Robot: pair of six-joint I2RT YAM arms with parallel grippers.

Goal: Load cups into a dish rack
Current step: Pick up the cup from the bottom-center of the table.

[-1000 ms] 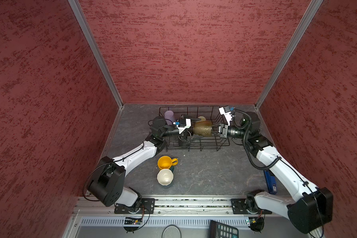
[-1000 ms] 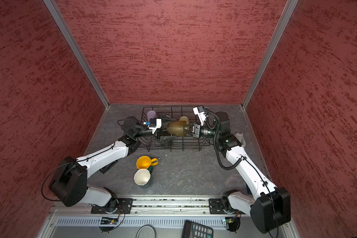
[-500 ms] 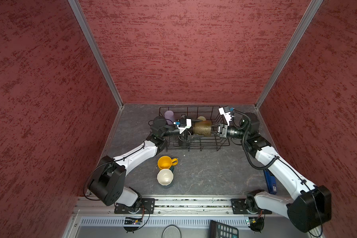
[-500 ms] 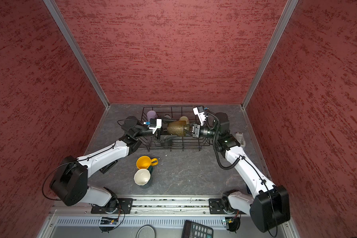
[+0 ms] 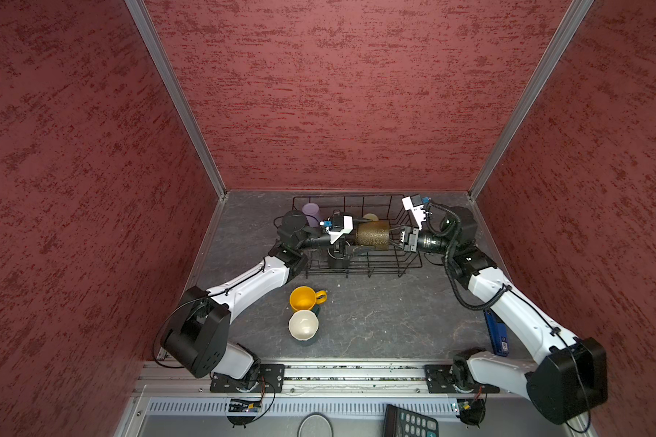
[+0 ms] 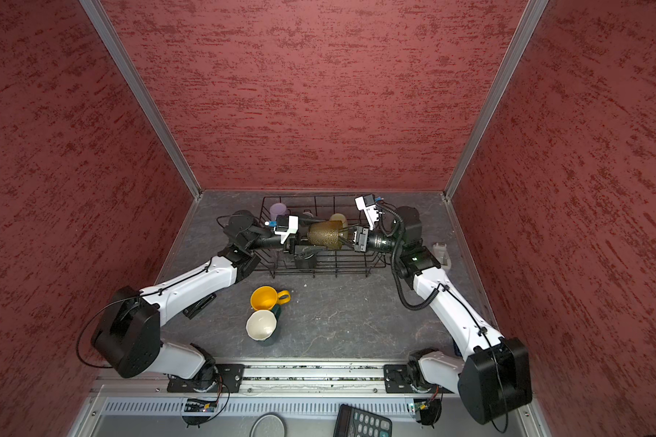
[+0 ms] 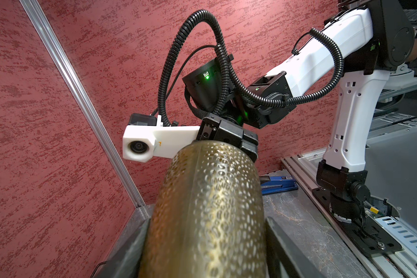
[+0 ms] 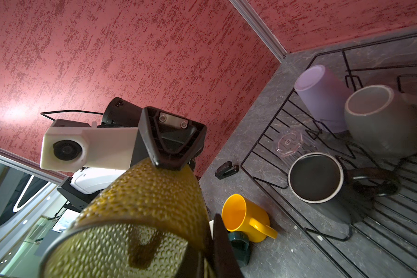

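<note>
The left gripper (image 5: 359,239) and right gripper (image 5: 394,237) both clamp the olive-brown glass (image 5: 372,234) above the dish rack (image 5: 379,262); the blue stapler (image 7: 278,184) lettering is too blurry

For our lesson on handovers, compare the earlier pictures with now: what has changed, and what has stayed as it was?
The left gripper has closed its jaws on the base end of the olive-brown glass, taking hold. Unchanged: the right gripper still grips the glass's rim end, the glass lies sideways over the dish rack, the yellow mug stands on the table, and the lilac tumbler sits in the rack.
</note>
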